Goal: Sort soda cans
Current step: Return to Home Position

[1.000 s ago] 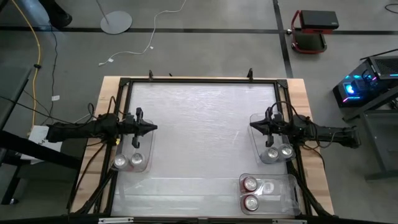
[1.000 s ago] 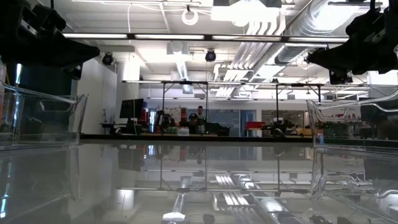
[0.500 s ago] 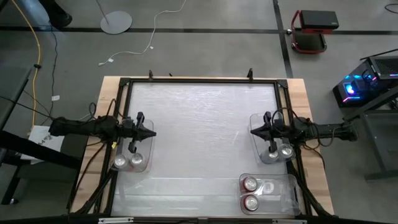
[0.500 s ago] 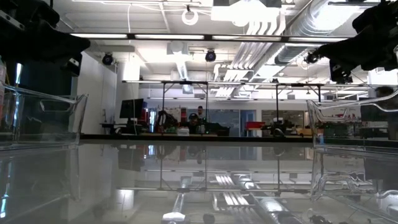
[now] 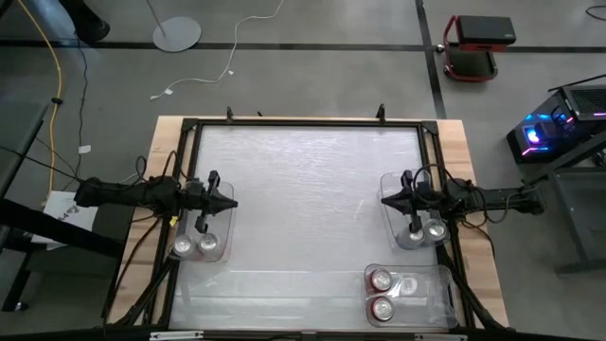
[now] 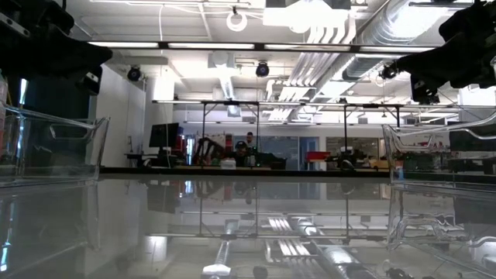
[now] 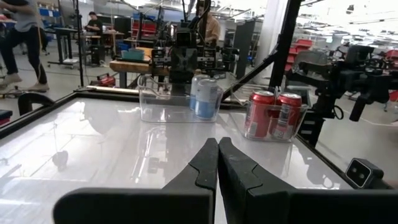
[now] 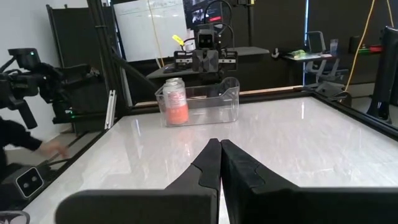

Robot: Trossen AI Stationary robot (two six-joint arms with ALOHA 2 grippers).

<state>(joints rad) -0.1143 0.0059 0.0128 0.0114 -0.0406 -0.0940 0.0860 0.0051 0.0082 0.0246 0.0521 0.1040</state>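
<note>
Beside the soda cans [image 5: 207, 243], left fingers [image 5: 225, 199] and right fingers [image 5: 389, 198] hang clenched, empty.

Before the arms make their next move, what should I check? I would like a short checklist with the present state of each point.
1. Left gripper shut, holding nothing: ok.
2. Right gripper shut, holding nothing: ok.
3. Two left cans inside the left tray: ok.
4. Two right cans inside the right tray: ok.
5. Two red cans inside the front tray: ok.
6. Both arms fully at home: cannot tell.
</note>
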